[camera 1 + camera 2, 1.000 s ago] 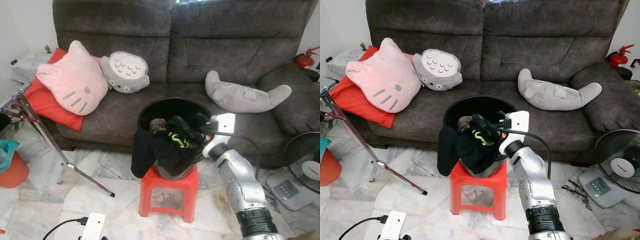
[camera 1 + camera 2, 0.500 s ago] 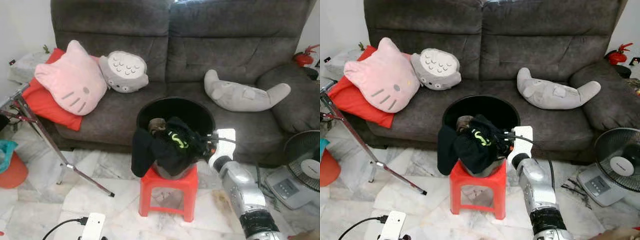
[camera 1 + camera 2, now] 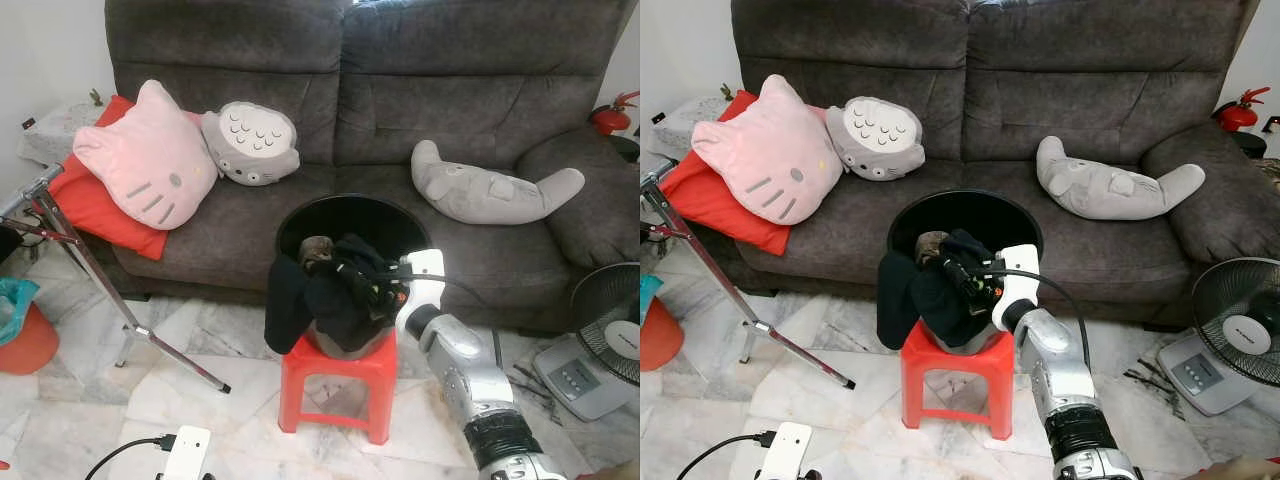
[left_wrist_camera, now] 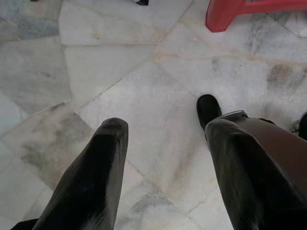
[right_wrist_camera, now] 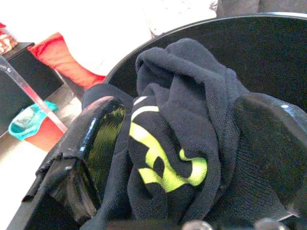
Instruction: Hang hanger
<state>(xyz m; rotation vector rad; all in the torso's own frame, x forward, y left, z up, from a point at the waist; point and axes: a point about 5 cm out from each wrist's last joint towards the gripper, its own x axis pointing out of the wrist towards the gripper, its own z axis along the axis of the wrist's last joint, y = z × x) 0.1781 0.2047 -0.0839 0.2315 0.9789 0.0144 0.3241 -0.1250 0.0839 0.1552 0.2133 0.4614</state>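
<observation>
A black bucket [image 3: 300, 215] stands on a red stool [image 3: 340, 365] in front of the sofa. Dark clothes [image 3: 335, 300] are heaped in it and hang over its front rim. My right gripper [image 3: 365, 280] reaches into this heap from the right. In the right wrist view its two fingers stand wide apart, open, on either side of a dark garment with a yellow-green print [image 5: 177, 143]. My left gripper [image 4: 168, 125] hangs open over the marble floor, near a leg of the red stool [image 4: 230, 12].
A grey sofa [image 3: 470, 80] behind holds a pink cat cushion [image 3: 145, 160], a round grey plush [image 3: 250, 145] and a long grey plush [image 3: 490, 190]. A metal stand [image 3: 90, 270] slants at the left, an orange pail [image 3: 25, 340] beyond it. A fan [image 3: 610, 325] stands right.
My right gripper has pushed leftwards, deeper into the clothes on the bucket, and the yellow-green print is now largely covered in the eye views. The camera has shifted slightly.
</observation>
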